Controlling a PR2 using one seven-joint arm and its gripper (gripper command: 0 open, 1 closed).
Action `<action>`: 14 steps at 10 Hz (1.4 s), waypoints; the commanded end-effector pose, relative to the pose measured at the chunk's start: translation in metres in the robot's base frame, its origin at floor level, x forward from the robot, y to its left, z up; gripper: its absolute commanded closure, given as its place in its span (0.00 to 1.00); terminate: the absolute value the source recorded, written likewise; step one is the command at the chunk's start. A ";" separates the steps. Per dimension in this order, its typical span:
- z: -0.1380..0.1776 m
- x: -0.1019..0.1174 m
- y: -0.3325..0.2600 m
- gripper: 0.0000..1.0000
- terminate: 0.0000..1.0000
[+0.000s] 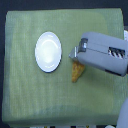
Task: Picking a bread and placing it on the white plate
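The bread (76, 72), a golden-brown loaf with a bumpy crust, lies on the green cloth just to the exterior view's right of the white plate (48, 51). Its upper end is hidden under my gripper (75, 55). The grey gripper reaches in from the exterior view's right and hangs over the top of the loaf. Its fingertips sit close to the loaf's upper end, and I cannot make out whether they are open or shut. The round white plate has nothing on it.
A green cloth (30, 95) covers the table from edge to edge. The robot's grey arm (107, 55) stretches across the exterior view's right side, and a pale rounded part (123, 117) of the robot shows at the lower right corner.
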 end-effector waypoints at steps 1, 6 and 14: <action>-0.005 -0.004 0.006 1.00 0.00; 0.004 0.003 0.002 1.00 0.00; 0.014 0.013 -0.003 1.00 0.00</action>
